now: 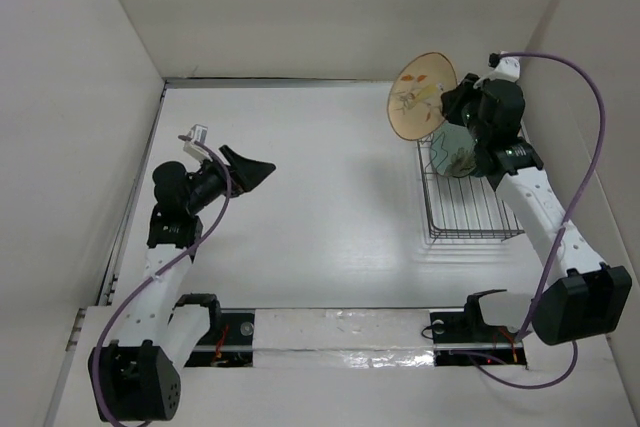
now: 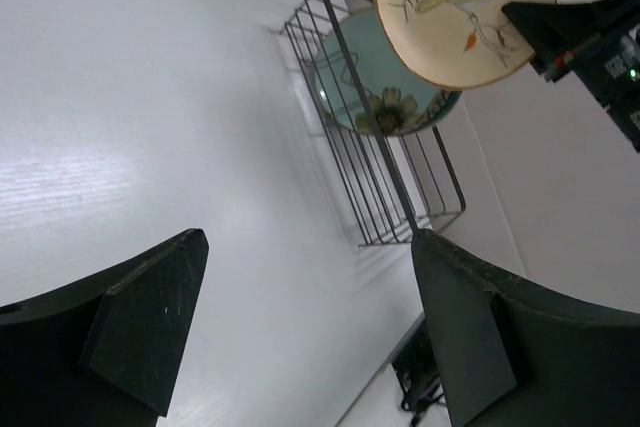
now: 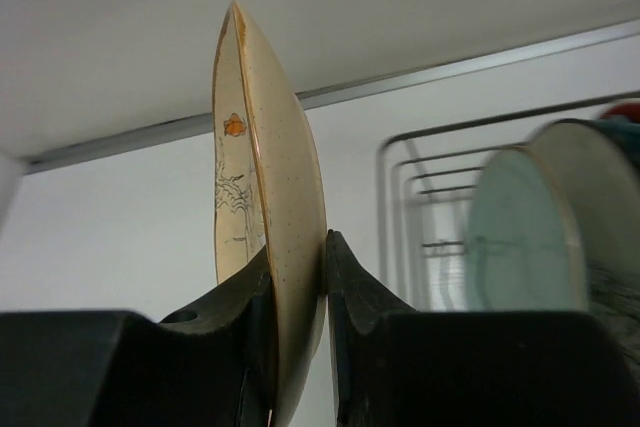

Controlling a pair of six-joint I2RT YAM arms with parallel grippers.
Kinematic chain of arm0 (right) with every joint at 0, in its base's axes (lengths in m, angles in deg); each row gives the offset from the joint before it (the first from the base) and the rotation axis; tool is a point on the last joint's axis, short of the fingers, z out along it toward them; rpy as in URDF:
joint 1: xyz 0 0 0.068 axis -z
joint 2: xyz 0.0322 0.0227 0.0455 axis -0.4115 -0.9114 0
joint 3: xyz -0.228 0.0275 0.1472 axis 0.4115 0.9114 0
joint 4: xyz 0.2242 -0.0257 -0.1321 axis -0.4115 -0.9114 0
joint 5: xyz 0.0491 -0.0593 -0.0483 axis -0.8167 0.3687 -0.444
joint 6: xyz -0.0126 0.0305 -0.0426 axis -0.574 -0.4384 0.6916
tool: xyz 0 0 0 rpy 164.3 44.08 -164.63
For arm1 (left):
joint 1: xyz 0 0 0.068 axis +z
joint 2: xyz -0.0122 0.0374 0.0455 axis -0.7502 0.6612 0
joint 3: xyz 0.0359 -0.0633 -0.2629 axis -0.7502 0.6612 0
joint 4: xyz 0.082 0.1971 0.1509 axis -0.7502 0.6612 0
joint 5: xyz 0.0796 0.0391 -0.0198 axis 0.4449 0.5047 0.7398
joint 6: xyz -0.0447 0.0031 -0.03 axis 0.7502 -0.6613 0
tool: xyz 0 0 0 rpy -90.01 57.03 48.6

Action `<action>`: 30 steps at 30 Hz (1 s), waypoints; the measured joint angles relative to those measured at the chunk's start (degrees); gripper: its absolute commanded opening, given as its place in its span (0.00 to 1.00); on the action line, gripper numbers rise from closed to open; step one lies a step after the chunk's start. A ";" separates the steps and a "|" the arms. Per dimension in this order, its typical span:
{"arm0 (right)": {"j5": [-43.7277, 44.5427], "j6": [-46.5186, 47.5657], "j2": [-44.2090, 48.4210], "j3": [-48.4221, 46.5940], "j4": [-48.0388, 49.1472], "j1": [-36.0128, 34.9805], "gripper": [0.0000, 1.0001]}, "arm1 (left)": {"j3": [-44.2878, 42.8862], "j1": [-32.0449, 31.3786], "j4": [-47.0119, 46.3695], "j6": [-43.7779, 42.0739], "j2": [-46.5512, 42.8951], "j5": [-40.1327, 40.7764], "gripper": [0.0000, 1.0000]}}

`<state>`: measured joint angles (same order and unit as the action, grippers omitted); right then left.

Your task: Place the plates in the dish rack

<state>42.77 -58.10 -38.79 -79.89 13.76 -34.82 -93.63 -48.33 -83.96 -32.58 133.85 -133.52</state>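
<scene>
My right gripper [image 1: 455, 105] is shut on the rim of a cream plate with a tree and bird drawing [image 1: 422, 95]. It holds the plate on edge in the air over the far end of the black wire dish rack [image 1: 470, 217]. The wrist view shows the plate [image 3: 275, 177] pinched between both fingers. A pale green plate [image 1: 455, 152] stands in the rack's far part, also in the right wrist view [image 3: 520, 237], with another plate [image 3: 605, 177] partly hidden behind it. My left gripper [image 1: 262, 169] is open and empty, raised at the left, far from the rack.
White walls enclose the table on the left, back and right; the right wall runs close beside the rack. The near part of the rack [image 2: 400, 197] holds only bare wire dividers. The arm bases and cables lie along the near edge.
</scene>
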 measured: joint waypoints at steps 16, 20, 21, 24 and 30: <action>22.60 16.72 -7.34 -6.21 -19.50 1.44 0.00 | -9.75 -19.78 17.35 -19.26 -5.66 12.96 0.82; 24.79 18.58 -7.89 -7.54 -19.45 1.05 0.00 | -9.75 -19.80 18.93 -20.59 -5.60 14.67 0.82; 25.40 19.61 -8.00 -7.80 -19.50 1.07 0.00 | -9.75 -19.78 19.30 -20.92 -5.57 15.08 0.82; 26.53 21.53 -9.22 -9.35 -19.89 1.09 0.00 | -9.75 -19.78 19.76 -21.46 -5.40 15.63 0.82; 26.47 24.26 -12.52 -11.82 -19.85 1.03 0.00 | -9.75 -19.78 20.37 -21.99 -5.22 16.70 0.82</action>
<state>69.23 -33.84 -51.32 -91.72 -6.08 -33.79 -103.38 -68.11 -63.59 -54.56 128.63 -116.83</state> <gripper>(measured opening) 0.240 0.818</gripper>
